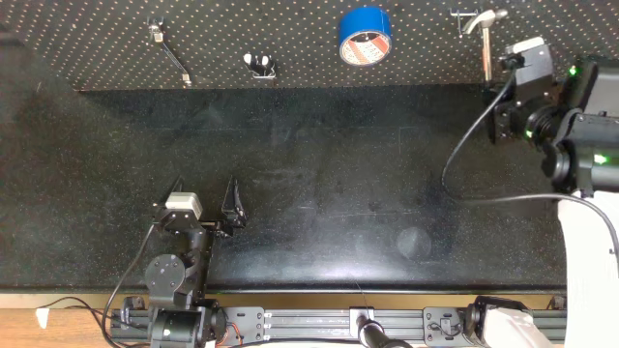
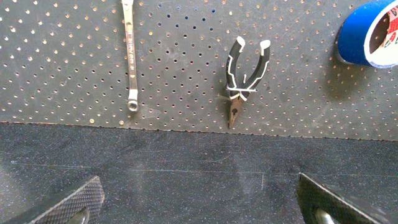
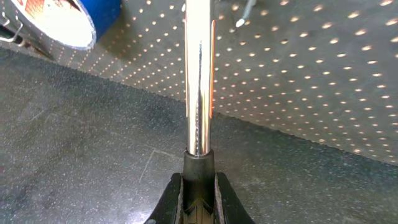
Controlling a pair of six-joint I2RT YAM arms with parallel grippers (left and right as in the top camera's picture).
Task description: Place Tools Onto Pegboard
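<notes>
The fingers of the right gripper [image 3: 198, 190] were clamped on the black grip of the chrome-shafted hammer [image 1: 485, 48], its head up by the metal hook [image 1: 467, 14] on the black perforated pegboard [image 1: 290, 34], so letting go should have waited until the head sat firmly, while the left gripper [image 2: 202, 204] gaped wide.

A: From the right wrist, is the hammer [image 3: 199, 93] head visible?
B: No, the edge cuts it off.
A: And from the left wrist?
B: The tape [image 2: 370, 34] runs off the edge, and so does the wrench [image 2: 130, 56] at its upper end.
</notes>
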